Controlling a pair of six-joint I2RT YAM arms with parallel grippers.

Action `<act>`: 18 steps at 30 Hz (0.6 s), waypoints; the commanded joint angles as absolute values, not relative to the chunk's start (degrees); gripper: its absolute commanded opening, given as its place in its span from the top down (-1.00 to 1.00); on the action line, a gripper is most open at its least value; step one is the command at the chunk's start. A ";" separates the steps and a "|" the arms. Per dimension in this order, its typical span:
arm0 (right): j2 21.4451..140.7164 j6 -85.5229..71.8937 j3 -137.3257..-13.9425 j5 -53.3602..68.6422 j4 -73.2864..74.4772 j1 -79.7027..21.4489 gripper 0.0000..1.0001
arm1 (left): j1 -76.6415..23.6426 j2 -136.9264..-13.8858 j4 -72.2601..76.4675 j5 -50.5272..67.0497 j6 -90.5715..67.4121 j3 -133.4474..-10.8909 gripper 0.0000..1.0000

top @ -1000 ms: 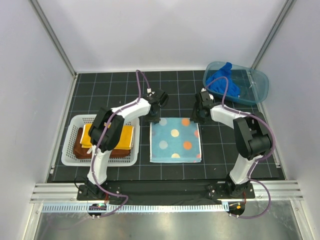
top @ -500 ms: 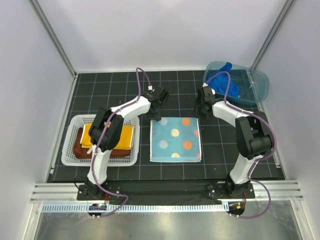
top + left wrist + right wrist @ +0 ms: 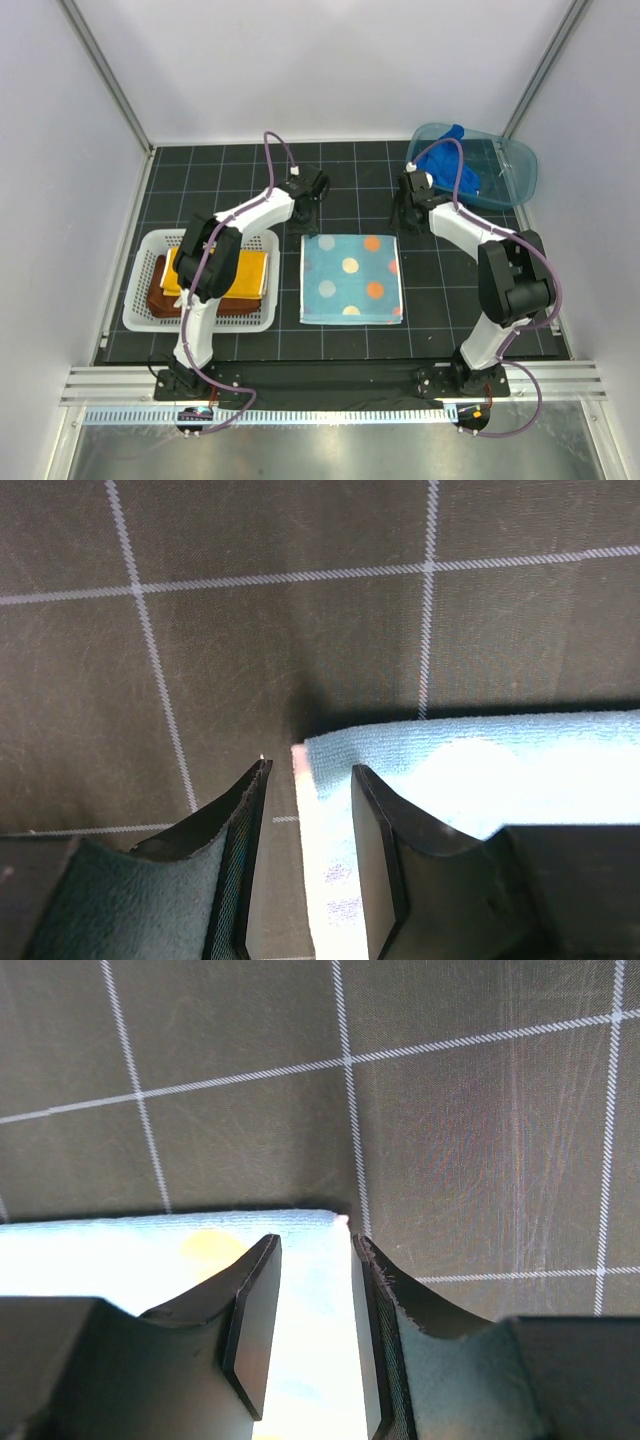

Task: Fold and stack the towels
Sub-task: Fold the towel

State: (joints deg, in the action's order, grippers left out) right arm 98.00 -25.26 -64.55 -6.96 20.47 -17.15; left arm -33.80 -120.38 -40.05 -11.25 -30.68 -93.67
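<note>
The light blue towel with orange and yellow spots (image 3: 350,278) lies folded flat on the black mat. My left gripper (image 3: 305,214) is open just above its far left corner, which shows between the fingers in the left wrist view (image 3: 470,770). My right gripper (image 3: 404,214) is open just above the far right corner, seen in the right wrist view (image 3: 120,1255). Neither holds the cloth. The yellow-orange towel (image 3: 250,270) lies folded on the rust-brown towel (image 3: 160,298) in the basket. The royal blue towel (image 3: 440,165) is crumpled in the tub.
The white mesh basket (image 3: 135,295) stands at the left of the mat. The blue plastic tub (image 3: 515,178) stands at the far right corner. White walls with metal posts close in the black gridded mat (image 3: 230,175).
Both grippers have drawn back from the spotted towel's far corners toward the far side and risen a little. The towel has stayed flat.
</note>
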 commanded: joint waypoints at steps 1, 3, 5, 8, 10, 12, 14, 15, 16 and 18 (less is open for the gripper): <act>99.49 -23.56 -64.34 -8.53 19.16 -17.05 0.17 | -33.40 -119.35 -38.23 -9.23 -29.09 -93.87 0.18; 101.24 -23.38 -64.34 -8.79 18.55 -16.96 0.17 | -33.31 -119.97 -37.80 -8.96 -28.65 -93.87 0.15; 101.95 -23.12 -64.07 -9.14 18.11 -16.96 0.17 | -33.14 -120.76 -37.44 -8.01 -28.48 -93.52 0.15; 102.39 -23.38 -63.11 -8.97 17.06 -16.96 0.17 | -33.05 -120.59 -35.60 -7.56 -28.39 -91.67 0.14; 103.27 -23.64 -63.02 -8.62 16.79 -16.96 0.16 | -32.96 -120.94 -35.33 -7.21 -28.39 -91.49 0.14; 103.71 -23.90 -63.02 -8.44 16.70 -16.96 0.17 | -32.87 -121.64 -35.33 -7.12 -28.30 -91.49 0.16; 103.80 -24.08 -62.84 -8.26 16.44 -16.96 0.17 | -32.78 -122.08 -35.33 -7.29 -28.39 -91.23 0.20; 103.80 -24.08 -62.84 -8.35 16.44 -16.96 0.18 | -32.78 -122.17 -35.25 -7.47 -28.48 -91.14 0.21; 103.80 -24.08 -62.93 -8.61 16.44 -16.96 0.21 | -32.78 -122.17 -35.33 -8.08 -28.56 -91.06 0.22; 103.80 -24.08 -62.93 -8.70 16.26 -16.96 0.23 | -32.78 -122.17 -35.25 -8.70 -28.74 -90.88 0.26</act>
